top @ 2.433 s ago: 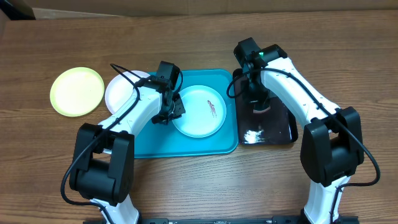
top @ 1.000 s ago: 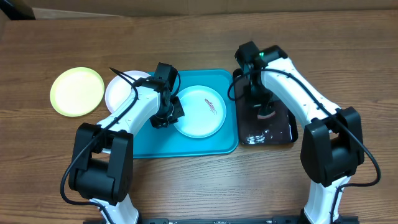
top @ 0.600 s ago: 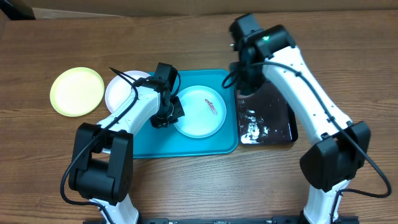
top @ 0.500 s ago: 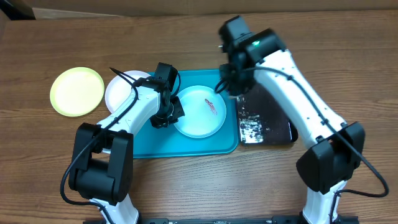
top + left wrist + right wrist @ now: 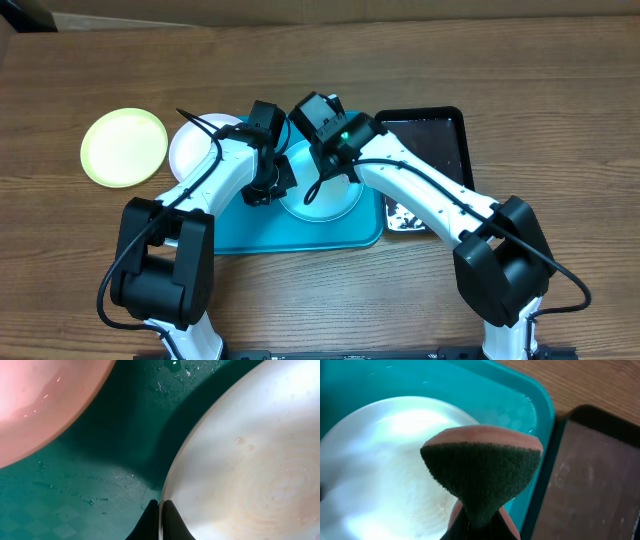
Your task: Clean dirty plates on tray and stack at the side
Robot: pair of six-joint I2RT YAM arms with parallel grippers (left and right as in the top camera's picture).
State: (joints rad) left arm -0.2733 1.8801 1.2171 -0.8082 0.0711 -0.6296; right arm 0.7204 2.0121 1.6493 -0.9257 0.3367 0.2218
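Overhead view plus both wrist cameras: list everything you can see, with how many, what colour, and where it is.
yellow-green plate: one, yellow-green, on the table at far left
white plate: one, white, beside the turquoise tray's left end, partly under the left arm
pale blue plate: one, pale blue, lying in the turquoise tray
turquoise tray: one, turquoise, middle of the table
black tray: one, glossy black, right of the turquoise tray
sponge: one, pink with a dark green face, over the pale blue plate
table: one, brown wood
left gripper: one, black, shut on the pale blue plate's rim
right gripper: one, shut on the sponge
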